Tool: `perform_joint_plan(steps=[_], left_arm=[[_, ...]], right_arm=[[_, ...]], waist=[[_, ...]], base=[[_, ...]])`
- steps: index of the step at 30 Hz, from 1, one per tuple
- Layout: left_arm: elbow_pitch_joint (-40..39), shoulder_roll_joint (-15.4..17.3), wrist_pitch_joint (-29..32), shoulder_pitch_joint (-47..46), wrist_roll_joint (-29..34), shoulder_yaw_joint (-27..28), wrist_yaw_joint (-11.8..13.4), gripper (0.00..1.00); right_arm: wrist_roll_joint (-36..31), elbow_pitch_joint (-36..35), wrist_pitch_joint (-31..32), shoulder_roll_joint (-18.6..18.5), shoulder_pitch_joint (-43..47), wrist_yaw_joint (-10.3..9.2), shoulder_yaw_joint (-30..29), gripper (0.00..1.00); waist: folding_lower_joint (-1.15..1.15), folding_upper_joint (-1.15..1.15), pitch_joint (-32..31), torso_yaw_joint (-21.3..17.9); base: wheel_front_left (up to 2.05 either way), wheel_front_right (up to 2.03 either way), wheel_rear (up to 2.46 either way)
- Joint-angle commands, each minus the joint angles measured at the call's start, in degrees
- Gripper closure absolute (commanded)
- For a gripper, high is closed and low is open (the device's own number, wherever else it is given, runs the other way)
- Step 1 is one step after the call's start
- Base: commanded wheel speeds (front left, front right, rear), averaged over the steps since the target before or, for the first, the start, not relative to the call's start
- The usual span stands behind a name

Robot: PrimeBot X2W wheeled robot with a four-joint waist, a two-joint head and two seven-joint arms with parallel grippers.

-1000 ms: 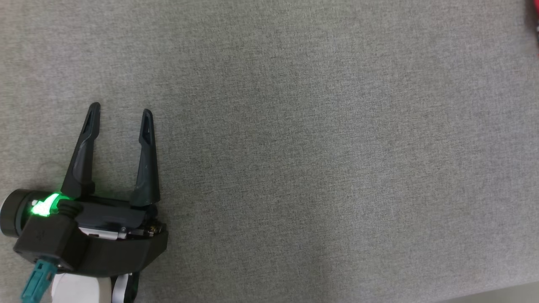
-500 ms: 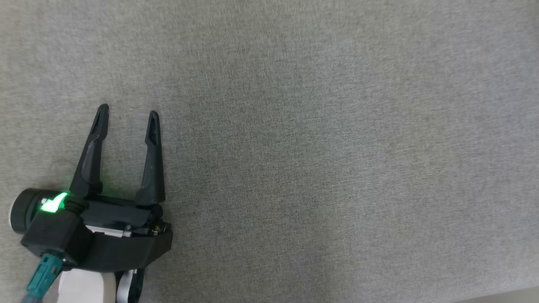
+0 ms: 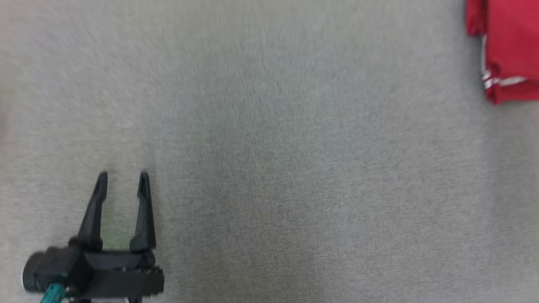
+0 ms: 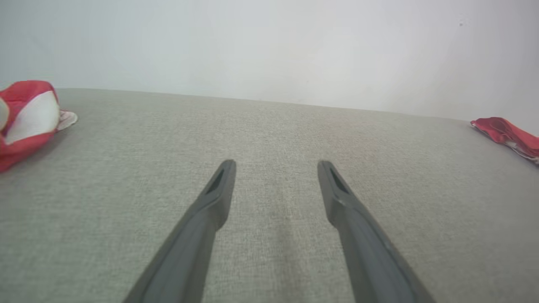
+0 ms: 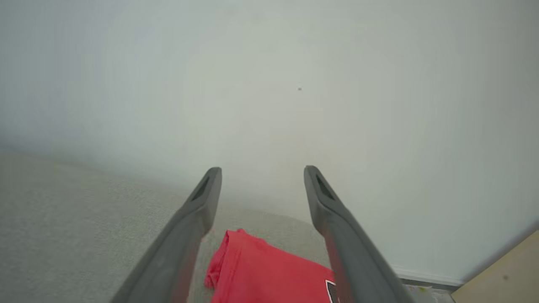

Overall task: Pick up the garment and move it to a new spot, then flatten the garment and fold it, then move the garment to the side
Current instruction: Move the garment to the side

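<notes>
The garment [image 3: 509, 50] is red with white stripes and lies folded at the table's far right edge, in the head view's top right corner. In the left wrist view the garment [image 4: 505, 132] shows as a flat red strip at the far right. My right gripper [image 5: 262, 169] hangs open above the garment [image 5: 269, 273], with nothing between its fingers. My left gripper [image 3: 123, 174] stands open at the lower left over bare grey cloth, far from the garment. Its fingers [image 4: 210, 202] hold nothing.
A grey fabric surface [image 3: 273, 168] covers the table. A bunched red and white cloth [image 4: 25, 118] lies at the left in the left wrist view. A pale wall [image 5: 269, 84] rises behind the table, and a tan floor patch [image 5: 505, 273] shows past its edge.
The head camera has shifted, so the red garment now shows at the top right and the left gripper sits lower in the picture. The left gripper stays open.
</notes>
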Motion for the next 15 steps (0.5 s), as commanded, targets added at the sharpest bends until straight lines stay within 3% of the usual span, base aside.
perform_joint_plan(steps=[1,15], left_arm=[[0.36,-0.07,-0.02,2.09,-0.36,0.53,0.09,0.0],[2.7,-0.05,-0.02,7.39,-1.41,2.18,0.01,0.0]], right_arm=[[-1.01,-1.58,-0.42,1.9,3.36,-0.17,-1.22,0.0],[-7.28,-18.09,-0.55,16.25,30.42,-0.17,-12.69,0.0]], waist=[[0.0,-0.01,-7.77,0.82],[0.0,-0.01,-16.86,2.9]], base=[[0.0,0.0,0.0],[0.0,0.0,0.0]])
